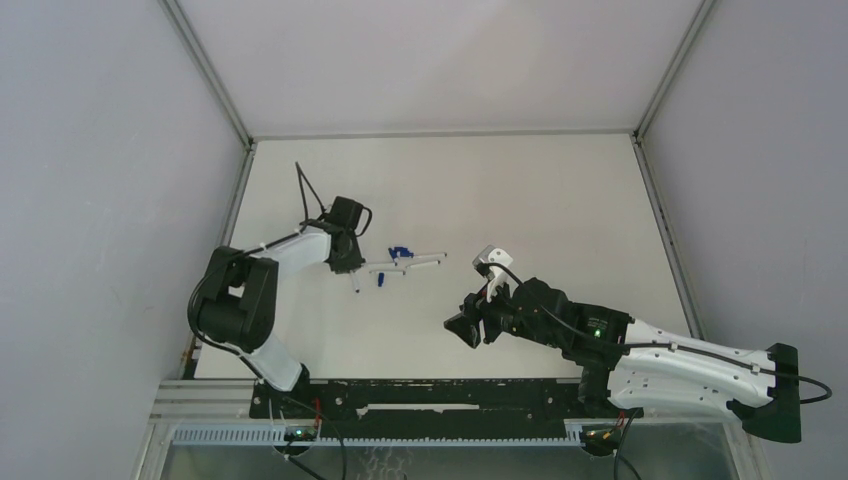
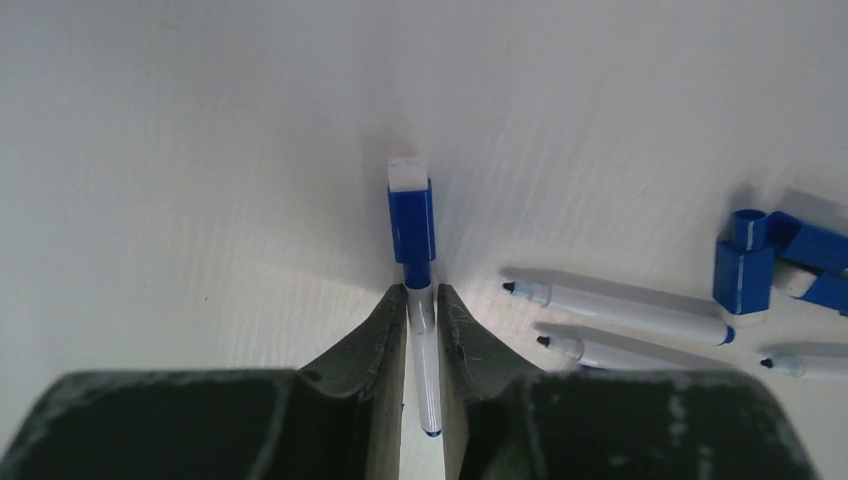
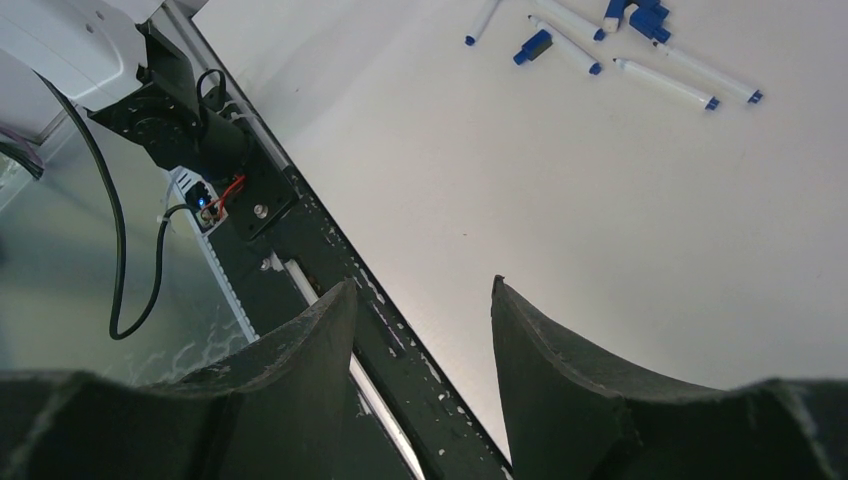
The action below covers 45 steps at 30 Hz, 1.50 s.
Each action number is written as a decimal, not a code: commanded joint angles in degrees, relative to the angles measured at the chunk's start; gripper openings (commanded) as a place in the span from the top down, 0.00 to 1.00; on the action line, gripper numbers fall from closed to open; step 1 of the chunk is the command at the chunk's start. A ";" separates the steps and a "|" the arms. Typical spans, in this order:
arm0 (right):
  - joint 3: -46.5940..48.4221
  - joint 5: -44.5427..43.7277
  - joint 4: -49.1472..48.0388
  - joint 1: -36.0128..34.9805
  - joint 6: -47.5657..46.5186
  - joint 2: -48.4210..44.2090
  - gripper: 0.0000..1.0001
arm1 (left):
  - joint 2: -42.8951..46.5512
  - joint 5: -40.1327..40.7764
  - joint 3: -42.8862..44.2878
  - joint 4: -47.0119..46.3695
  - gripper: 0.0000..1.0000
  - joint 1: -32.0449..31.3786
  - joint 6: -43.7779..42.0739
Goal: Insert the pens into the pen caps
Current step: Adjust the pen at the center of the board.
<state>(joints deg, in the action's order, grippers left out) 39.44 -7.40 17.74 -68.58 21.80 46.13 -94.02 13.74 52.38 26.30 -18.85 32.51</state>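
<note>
Left wrist view: left end effector point(image 2: 423, 312) is closed on one pen point(image 2: 428, 380). Both fingers point(image 2: 375, 330) press against the white barrel, which runs back between them. The pen's front end meets the mouth of a blue cap point(image 2: 411, 220) that lies in line just ahead of the fingertips on the white surface point(image 2: 200, 150). How far the tip sits inside, cannot tell. The cap's far end is white.

Right of this end effector lie three loose pens point(image 2: 620, 308), uncapped, dark tips pointing left, roughly parallel and near one another. Beyond their far ends is a tight cluster of loose caps point(image 2: 745, 265), blue with white ends.

Top external view: the left arm reaches to the left-centre of the surface, with pens and caps just to its right. Right end effector point(image 1: 465, 328) is well apart from them, nearer the front edge.

Right wrist view: the right end effector is open, fingers spread wide, nothing between them. Below it are the surface's front edge and a black rail point(image 3: 300, 230). Pens and caps show small at the top of that view.
</note>
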 commanded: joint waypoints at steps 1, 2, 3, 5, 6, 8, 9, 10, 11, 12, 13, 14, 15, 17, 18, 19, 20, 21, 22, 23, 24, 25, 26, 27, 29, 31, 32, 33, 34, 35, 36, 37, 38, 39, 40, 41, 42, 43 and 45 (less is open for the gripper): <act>0.37 0.30 -2.00 0.42 -0.80 -0.07 0.40 | -2.92 -2.40 5.04 -1.14 0.79 -0.04 -2.46; 0.37 0.35 -1.96 0.44 -0.80 -0.07 0.40 | -3.46 -2.96 5.87 -1.24 0.79 -0.09 -2.73; 0.37 0.36 -1.91 0.40 -0.69 -0.07 0.40 | -3.92 -3.48 6.58 -1.20 0.79 -0.13 -2.98; 0.37 0.20 -1.84 0.49 -0.58 -0.21 0.40 | -4.62 -4.14 7.84 -1.38 0.79 -0.22 -3.43; 0.37 0.13 -1.75 0.40 -0.45 -0.24 0.40 | -4.94 -4.37 8.11 -1.49 0.79 -0.22 -3.70; 0.32 0.10 -1.54 0.46 -0.28 -0.33 0.40 | -5.47 -4.58 8.56 -1.46 0.79 -0.31 -4.38; 0.36 0.10 -1.44 0.40 -0.13 -0.38 0.40 | -5.82 -4.73 8.61 -1.48 0.79 -0.31 -4.69; 0.29 0.10 -1.33 0.40 -0.03 -0.42 0.40 | -6.01 -4.95 8.56 -1.51 0.79 -0.39 -4.91; 0.36 0.00 -1.23 0.39 0.16 -0.40 0.40 | -6.15 -5.20 8.43 -1.71 0.79 -0.47 -5.06; 0.30 0.03 -1.14 0.39 0.21 -0.50 0.40 | -6.13 -5.47 8.18 -1.94 0.79 -0.60 -5.21; 0.30 0.02 -1.05 0.44 0.27 -0.51 0.40 | -6.11 -5.85 7.85 -2.29 0.79 -0.76 -5.34; 0.31 0.02 -0.97 0.39 0.41 -0.51 0.40 | -6.07 -6.13 7.61 -2.64 0.78 -1.01 -5.46; 0.33 0.06 -1.07 0.43 0.40 -0.51 0.40 | -6.16 -6.27 7.57 -2.85 0.77 -1.28 -5.49; 0.37 0.10 -1.18 0.39 0.53 -0.51 0.40 | -6.37 -6.51 7.55 -3.13 0.76 -1.81 -5.60; 0.37 0.10 -1.11 0.35 0.60 -0.51 0.40 | -6.50 -6.63 7.59 -3.18 0.76 -2.00 -5.57; 0.30 0.10 -1.16 0.34 0.81 -0.47 0.40 | -6.53 -6.60 7.61 -3.19 0.76 -2.19 -5.53; 0.36 0.13 -1.13 0.37 0.88 -0.43 0.40 | -6.46 -6.49 7.59 -3.15 0.76 -2.24 -5.60; 0.31 0.11 -1.13 0.30 1.06 -0.43 0.40 | -6.28 -6.08 7.56 -2.95 0.76 -2.24 -5.58; 0.35 0.10 -1.13 0.32 1.17 -0.38 0.40 | -6.00 -5.09 7.56 -2.53 0.76 -2.24 -5.56; 0.37 0.10 -1.10 0.31 1.23 -0.38 0.40 | -5.67 -4.06 7.43 -2.11 0.76 -2.24 -5.42; 0.33 0.10 -1.12 0.24 1.23 -0.42 0.40 | -5.32 -2.99 7.27 -1.67 0.76 -2.20 -5.25; 0.37 0.10 -1.13 0.26 1.38 -0.43 0.40 | -4.90 -2.10 6.99 -1.35 0.75 -2.12 -5.19; 0.36 0.02 -1.13 0.28 1.40 -0.43 0.40 | -4.43 -1.36 6.64 -1.06 0.74 -1.95 -5.08; 0.37 -0.05 -1.19 0.26 1.40 -0.35 0.40 | -4.06 -0.82 6.34 -0.89 0.71 -1.76 -5.02; 0.37 -0.07 -1.30 0.24 1.37 -0.26 0.40 | -3.51 -0.11 5.66 -0.81 0.68 -1.27 -4.92; 0.37 -0.07 -1.59 0.28 1.39 -0.10 0.40 | -2.86 0.30 4.88 -0.82 0.65 -0.83 -4.79; 0.37 -0.07 -1.62 0.28 1.47 -0.01 0.40 | -2.55 0.39 4.60 -0.82 0.63 -0.69 -4.76; 0.37 -0.12 -1.79 0.33 1.47 0.08 0.40 | -2.19 0.45 4.44 -0.82 0.61 -0.59 -4.74; 0.37 -0.15 -1.80 0.30 1.47 0.14 0.40 | -1.66 0.42 4.28 -0.77 0.60 -0.51 -4.65; 0.37 -0.23 -1.89 0.30 1.44 0.31 0.40 | -1.04 0.30 4.06 -0.79 0.59 -0.49 -4.65; 0.37 -0.31 -1.92 0.35 1.47 0.40 0.40 | -0.15 -0.02 3.97 -0.86 0.58 -0.48 -4.58; 0.37 -0.52 -2.04 0.47 1.39 0.51 0.40 | 0.75 -0.33 3.81 -0.92 0.57 -0.48 -4.43; 0.37 -0.70 -2.16 0.58 1.38 0.60 0.40 | 1.92 -0.57 3.86 -0.98 0.56 -0.54 -4.35; 0.37 -1.11 -2.44 0.67 1.38 0.67 0.40 | 3.11 -0.90 3.92 -0.99 0.53 -0.49 -4.37; 0.37 -1.64 -2.71 0.84 1.36 0.75 0.40 | 4.30 -1.37 4.15 -0.93 0.51 -0.52 -4.48; 0.37 -2.14 -3.06 0.96 1.42 0.84 0.40 | 5.55 -1.87 4.48 -0.91 0.50 -0.49 -4.74; 0.37 -2.64 -3.59 1.16 1.46 0.93 0.40 | 6.57 -2.31 4.85 -0.88 0.49 -0.50 -4.89; 0.37 -3.07 -4.11 1.38 1.54 1.04 0.40 | 7.63 -2.78 5.30 -0.78 0.48 -0.49 -5.03; 0.37 -3.84 -5.28 1.99 1.59 1.58 0.40 | 9.66 -3.73 6.13 -0.50 0.46 -0.51 -5.38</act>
<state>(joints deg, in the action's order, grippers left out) 39.44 -8.64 16.93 -67.72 22.57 47.20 -89.86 11.73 56.90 26.15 -19.46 27.99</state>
